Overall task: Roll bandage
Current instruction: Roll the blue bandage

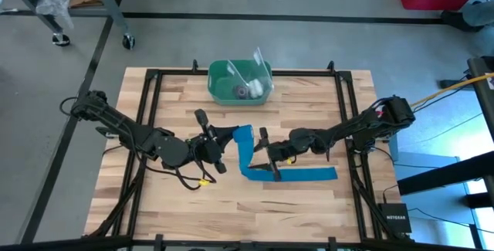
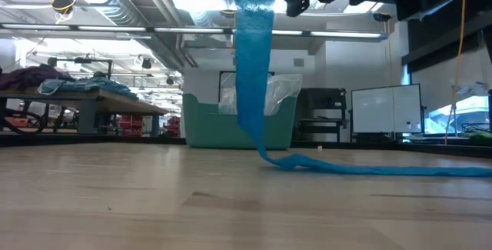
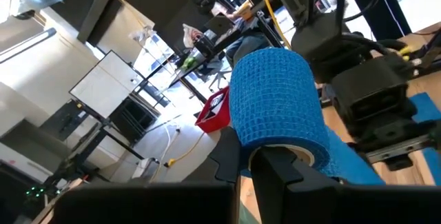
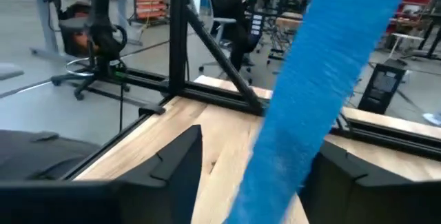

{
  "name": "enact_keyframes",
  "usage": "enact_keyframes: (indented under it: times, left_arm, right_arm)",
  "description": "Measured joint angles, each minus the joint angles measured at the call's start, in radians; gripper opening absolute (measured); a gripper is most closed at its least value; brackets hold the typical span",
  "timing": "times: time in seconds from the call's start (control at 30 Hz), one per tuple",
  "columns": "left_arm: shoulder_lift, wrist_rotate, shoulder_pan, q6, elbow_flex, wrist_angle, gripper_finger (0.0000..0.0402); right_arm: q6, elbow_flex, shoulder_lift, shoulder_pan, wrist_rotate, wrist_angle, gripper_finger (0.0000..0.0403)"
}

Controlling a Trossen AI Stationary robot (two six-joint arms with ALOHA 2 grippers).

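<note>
Both arms meet mid-table, approx centre. The left gripper [image 1: 224,139] is clamped on the rolled end of the bright blue soft fabric bandage [image 1: 245,147], holding it up off the light wooden slatted table [image 1: 309,205]. In the left wrist view the roll [image 3: 275,100] sits as a fat blue cylinder pinched between that arm's dark fingers [image 3: 279,172], pale core showing at the end. Makes sense: grip the core, turn it, and the strip winds on.

From the roll the band drops in a steep blue ribbon to the table, bends, then runs flat along the boards toward the right side; the low view shows that hanging strip and the tail lying on the wood. So it's partly wound, w/ a fair length of loose tail left, I'd judge.

The right gripper [image 1: 272,158] sits right at the hanging strip, fingers spread, one each side of the band, which passes between them in the right wrist view. Not pinching, looks like: prob. guiding or tensioning the strip so it feeds straight.

Behind, at the far table edge, a green plastic bin [image 1: 220,89] w/ clear plastic wrap and some small dark item inside; can't make out what.

Hidden bits: low view cuts off both grippers at the top, so the roll isn't visible there. Whether the right fingers touch the fabric, hard to say.
</note>
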Motion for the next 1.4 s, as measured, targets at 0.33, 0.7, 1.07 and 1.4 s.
enact_keyframes:
  times: [0.33,0.7,1.07,1.4]
  left_arm:
    - [0.0,0.0,-0.011,0.02,0.0,0.0,0.0016]
    - [0.0,0.021,0.0,0.025,0.0,0.0,0.0017]
    - [0.0,0.037,-0.008,0.058,0.0,-0.007,0.0006]
    - [0.001,-0.062,0.0,0.052,0.0,0.005,0.0004]
  right_arm:
    - [-0.007,0.001,0.005,-0.003,0.004,0.0,0.0139]
    - [-0.013,0.001,0.005,-0.003,0.02,-0.006,0.009]
    - [-0.065,0.001,-0.003,0.011,0.033,-0.025,0.0013]
    - [-0.254,0.054,-0.096,0.109,0.243,-0.273,0.0005]
